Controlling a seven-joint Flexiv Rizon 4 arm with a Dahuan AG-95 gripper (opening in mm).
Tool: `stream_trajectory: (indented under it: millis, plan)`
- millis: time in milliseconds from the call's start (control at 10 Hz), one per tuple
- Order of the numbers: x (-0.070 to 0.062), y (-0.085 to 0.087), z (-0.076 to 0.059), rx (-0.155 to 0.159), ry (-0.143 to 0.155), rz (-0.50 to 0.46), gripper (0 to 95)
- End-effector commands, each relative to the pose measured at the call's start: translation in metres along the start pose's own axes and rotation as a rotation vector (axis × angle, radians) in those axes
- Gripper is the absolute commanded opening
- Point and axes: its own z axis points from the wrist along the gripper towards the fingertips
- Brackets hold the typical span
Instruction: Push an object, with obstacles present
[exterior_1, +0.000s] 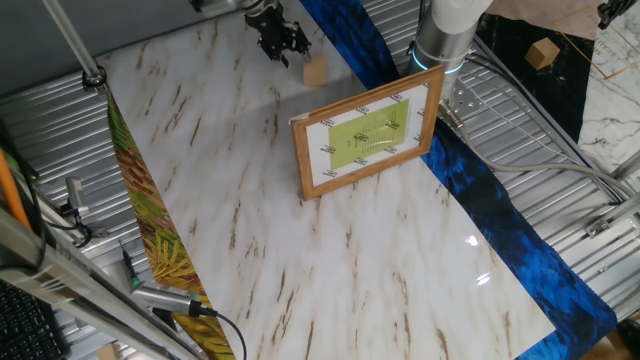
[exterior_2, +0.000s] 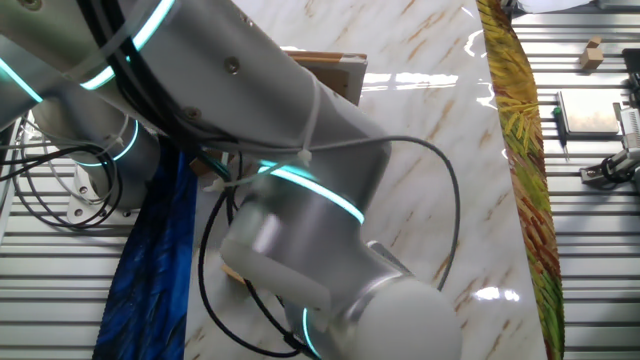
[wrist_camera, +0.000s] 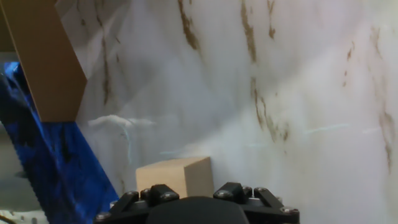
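Note:
A small pale wooden block (exterior_1: 316, 70) rests on the marble tabletop near the far edge. My gripper (exterior_1: 283, 46) hangs just left of it, close to the surface, with a small gap between them. In the hand view the block (wrist_camera: 174, 176) lies right in front of my gripper (wrist_camera: 194, 198), slightly left of centre. Only the black knuckles show there, and the fingertips are hidden. In the other fixed view my own arm covers almost all of this area.
A wooden picture frame (exterior_1: 366, 141) with a green print stands upright on the table, nearer than the block. Its brown back (wrist_camera: 46, 62) shows at the hand view's upper left. Blue cloth (exterior_1: 480, 195) borders the right edge, leaf-patterned cloth (exterior_1: 150, 235) the left.

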Motion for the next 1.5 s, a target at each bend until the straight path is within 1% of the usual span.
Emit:
stream_trajectory:
  millis: [100, 300, 600, 800, 900, 1000, 1300, 1500]
  plan:
    - [0.008, -0.001, 0.002, -0.046, -0.022, 0.033, 57.0]
    - [0.007, -0.003, 0.006, -0.071, -0.036, 0.048, 57.0]
    - [-0.016, -0.004, 0.007, -0.075, -0.035, 0.058, 57.0]
    - [-0.028, -0.003, 0.007, -0.078, -0.040, 0.064, 57.0]
    - [-0.042, -0.002, 0.008, -0.082, -0.042, 0.073, 57.0]
    - [-0.045, -0.002, 0.008, -0.079, -0.040, 0.071, 57.0]
    - [-0.045, -0.003, 0.010, -0.075, -0.038, 0.065, 57.0]
    - [-0.041, -0.005, 0.012, -0.068, -0.040, 0.060, 57.0]
